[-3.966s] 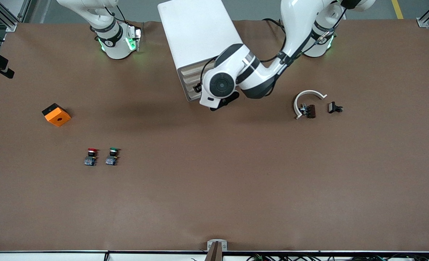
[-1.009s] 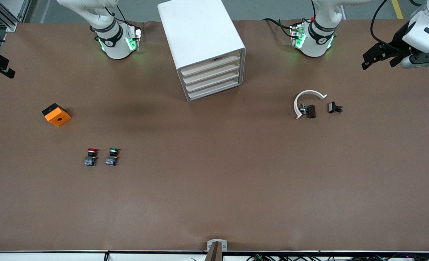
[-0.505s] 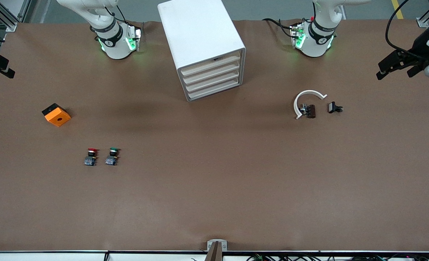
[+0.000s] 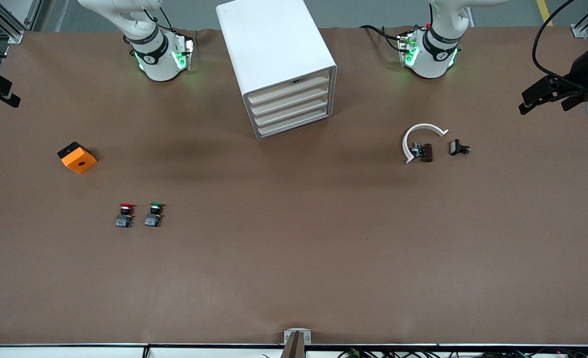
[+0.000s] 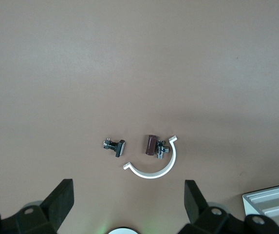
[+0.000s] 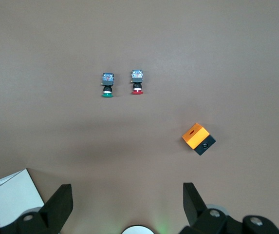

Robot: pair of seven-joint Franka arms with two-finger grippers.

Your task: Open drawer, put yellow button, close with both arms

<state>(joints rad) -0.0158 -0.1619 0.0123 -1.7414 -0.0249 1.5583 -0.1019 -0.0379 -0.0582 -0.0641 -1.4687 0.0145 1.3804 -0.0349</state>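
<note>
- We see the cabinet [image 4: 279, 64] standing on the table [image 4: 294, 278] between the two arm bases, with all four drawers [image 4: 290, 106] pushed in flush.
- We find no yellow button in any view; we cannot tell where it is.
- We see the left gripper [image 4: 547, 96] up in the air over the left arm's end of the table, its fingers [image 5: 61, 202] spread apart and holding nothing.
- In the left wrist view, we see a white curved clip [image 5: 154, 165] lying on the table, touching a small brown part [image 5: 151, 145], with a small black part [image 5: 116, 146] just beside them.
- We see the right gripper [image 6: 127, 204] in the right wrist view and at the left edge of the front view, released and empty, high over the table.
- We see a red button [image 4: 124, 215] and a green button [image 4: 154, 214] side by side toward the right arm's end of the table.
- We see an orange block [image 4: 77, 157] farther from the front camera than those buttons, well apart from them.
</note>
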